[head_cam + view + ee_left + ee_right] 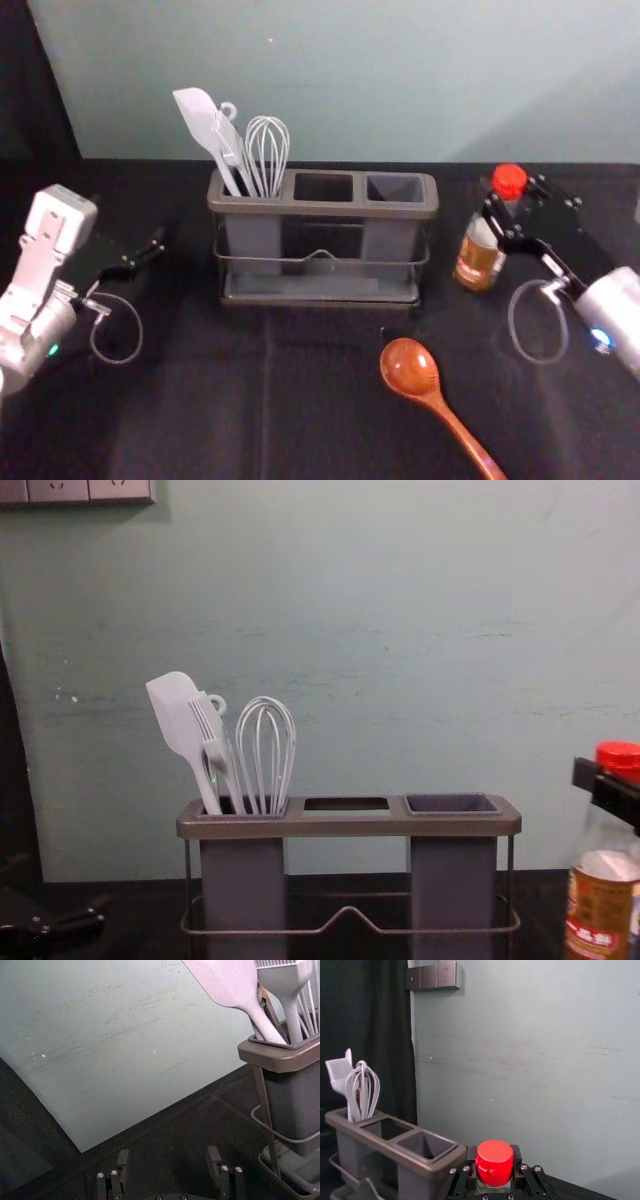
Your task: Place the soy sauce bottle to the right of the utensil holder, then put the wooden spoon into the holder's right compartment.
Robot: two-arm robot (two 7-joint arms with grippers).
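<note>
The left gripper (147,252), fingers parted, hovers left of the utensil holder (322,209); a glossy red-brown wooden spoon (410,367) lies nearer, handle cropped by the head view's lower edge; beyond a gap, the right gripper (502,222) grasps the red-capped soy sauce bottle (475,258), partly hiding its neck

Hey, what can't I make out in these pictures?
- Spoon: handle tip, cut off by the head view's bottom edge.
- Bottle: base, cut off by the chest view's bottom edge; neck, partly covered there by the right claw.
- Whisk: lower end, hidden inside the holder in the chest view.
</note>
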